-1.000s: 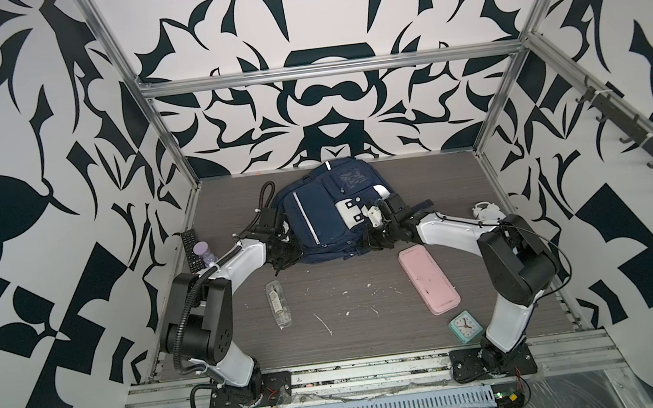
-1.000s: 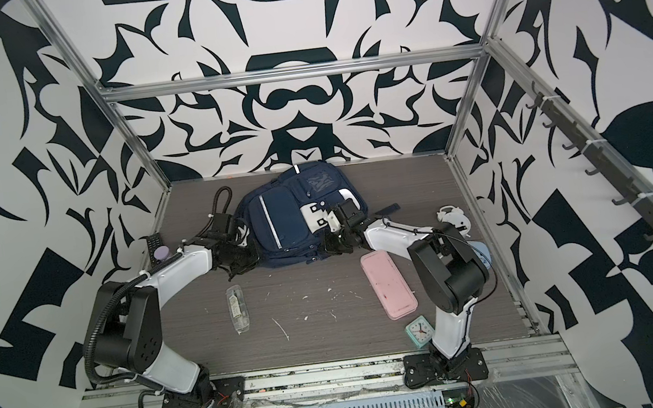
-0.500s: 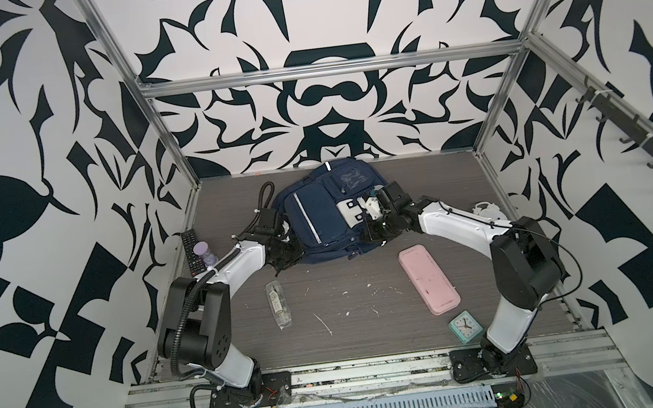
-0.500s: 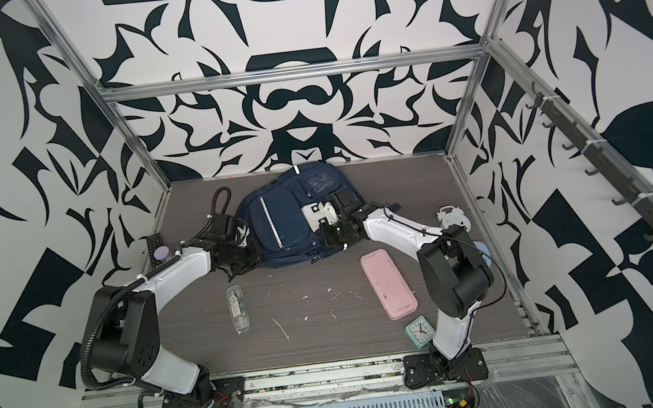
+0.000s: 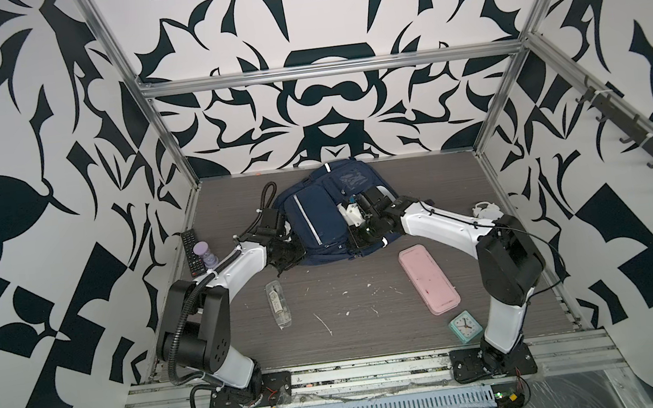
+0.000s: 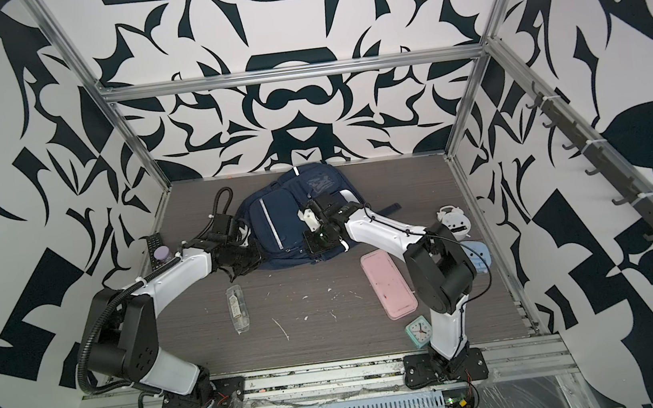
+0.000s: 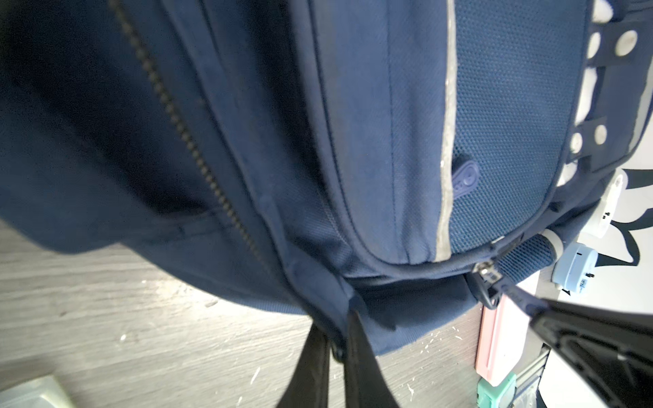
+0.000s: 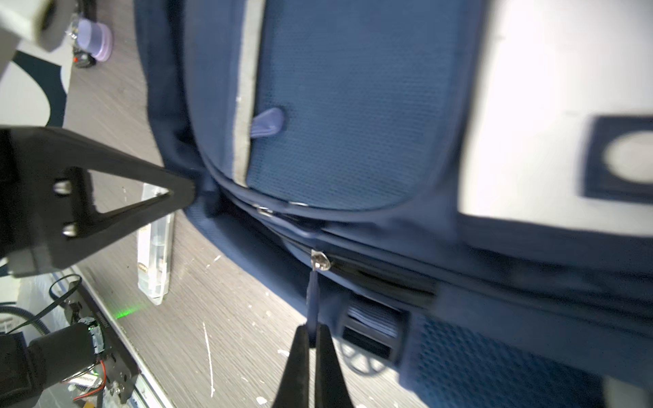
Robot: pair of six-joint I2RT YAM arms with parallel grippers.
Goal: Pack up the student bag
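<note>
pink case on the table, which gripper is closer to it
Right. The right gripper pinches a zipper pull on the student bag's near edge, toward the pink case; the left gripper holds the bag's opposite corner, farther off.

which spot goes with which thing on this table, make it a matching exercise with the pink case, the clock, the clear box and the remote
Things:
1. pink case
2. clock
3. clear box
4. remote

Places:
A. against the left wall
B. on the right, nearest the front rail
C. left of the middle, out on the bare table
D. right of the middle, between the student bag and the clock

Pairs: 1-D, 2-B, 3-C, 4-A
</note>
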